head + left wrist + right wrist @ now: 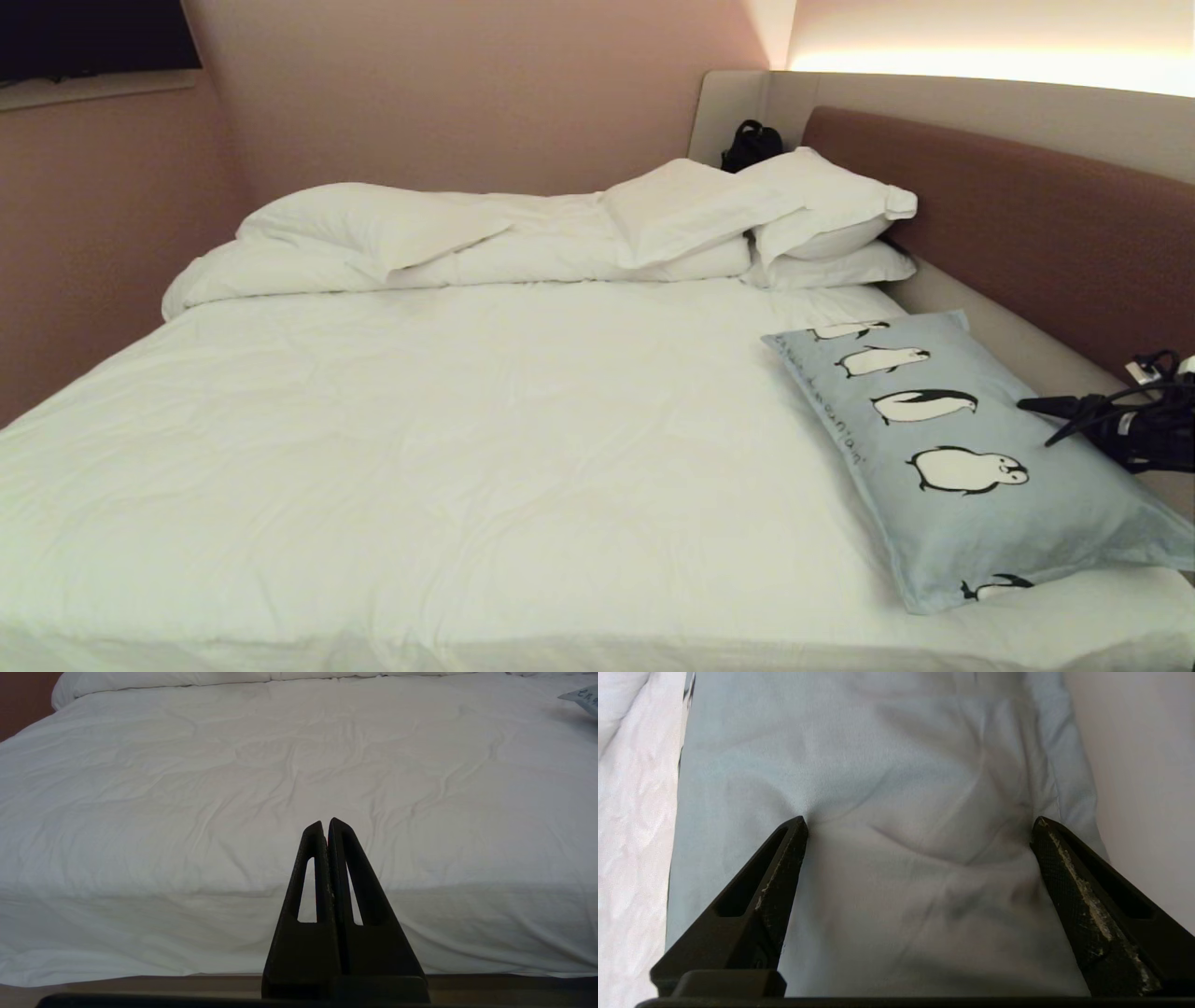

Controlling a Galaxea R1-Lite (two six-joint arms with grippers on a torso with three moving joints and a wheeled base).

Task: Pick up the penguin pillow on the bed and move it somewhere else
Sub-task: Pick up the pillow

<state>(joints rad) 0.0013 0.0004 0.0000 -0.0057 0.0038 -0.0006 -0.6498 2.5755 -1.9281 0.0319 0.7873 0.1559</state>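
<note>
The pale blue-grey penguin pillow (934, 523) lies flat at the right side of the bed (467, 420), close to the headboard. Its row of black-and-white penguins faces up. My right gripper (1038, 422) reaches in from the right edge over the pillow's headboard side. In the right wrist view this gripper (920, 820) stands wide open, its fingertips (799, 823) right at the pillow (896, 765), whose cloth creases between them. My left gripper (325, 822) is shut and empty, parked low before the bed's near edge. A corner of the pillow (586, 697) shows there.
Bunched white duvet (420, 233) and stacked white pillows (822, 215) lie along the far side. The brown headboard (1027, 215) runs along the right, with a black bag (752, 145) in its corner. A pink wall (93, 261) stands on the left.
</note>
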